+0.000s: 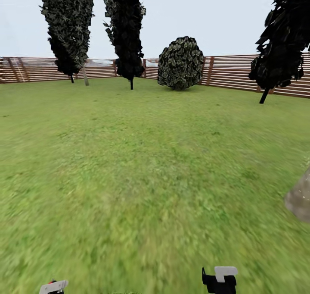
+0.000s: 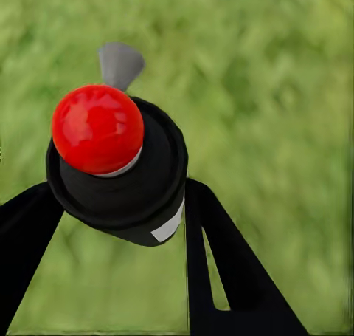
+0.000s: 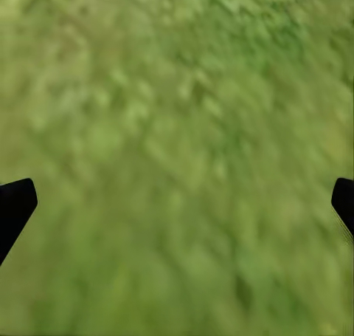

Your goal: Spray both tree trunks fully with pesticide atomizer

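Showing black pesticide atomizer [image 2: 122,181], red tip at 12 o'clock, white band low; sitting clamped between left gripper [image 2: 118,225] fingers above lawn [image 2: 280,92]; right gripper [image 3: 177,203] spreading wide, holding nothing.

Black pesticide atomizer [image 2: 122,173], red tip toward the camera, clamped between the left gripper's [image 2: 118,203] fingers above garden lawn [image 2: 280,92].
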Controlling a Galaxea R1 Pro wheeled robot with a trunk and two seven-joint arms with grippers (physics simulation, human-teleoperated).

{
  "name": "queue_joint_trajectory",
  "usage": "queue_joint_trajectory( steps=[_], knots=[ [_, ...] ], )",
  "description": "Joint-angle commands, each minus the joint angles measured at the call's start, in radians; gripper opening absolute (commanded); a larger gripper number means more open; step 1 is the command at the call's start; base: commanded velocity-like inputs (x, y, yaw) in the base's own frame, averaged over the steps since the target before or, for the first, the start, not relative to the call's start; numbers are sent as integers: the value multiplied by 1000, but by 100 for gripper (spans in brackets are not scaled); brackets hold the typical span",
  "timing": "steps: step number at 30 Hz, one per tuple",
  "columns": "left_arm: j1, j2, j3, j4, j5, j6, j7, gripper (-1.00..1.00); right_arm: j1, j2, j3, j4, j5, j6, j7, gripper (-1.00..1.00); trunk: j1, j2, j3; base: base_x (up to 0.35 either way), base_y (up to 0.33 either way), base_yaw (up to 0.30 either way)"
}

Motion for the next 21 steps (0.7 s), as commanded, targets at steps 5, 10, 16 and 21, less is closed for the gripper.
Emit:
queue_joint_trajectory(
  steps=[5,10,16,21],
  knots=[
    [0,1,0,0,0,0,0,-100,0,0,0,0,0,0,0,100,0,0,0,0,-178,279],
    [0,2,0,0,0,1,0,-100,0,0,0,0,0,0,0,100,0,0,0,0,-12,279],
    [0,1,0,0,-1,2,0,-100,0,0,0,0,0,0,0,100,0,0,0,0,0,279],
    [0,1,0,0,-1,2,0,-100,0,0,0,0,0,0,0,100,0,0,0,0,0,279]
  ],
)
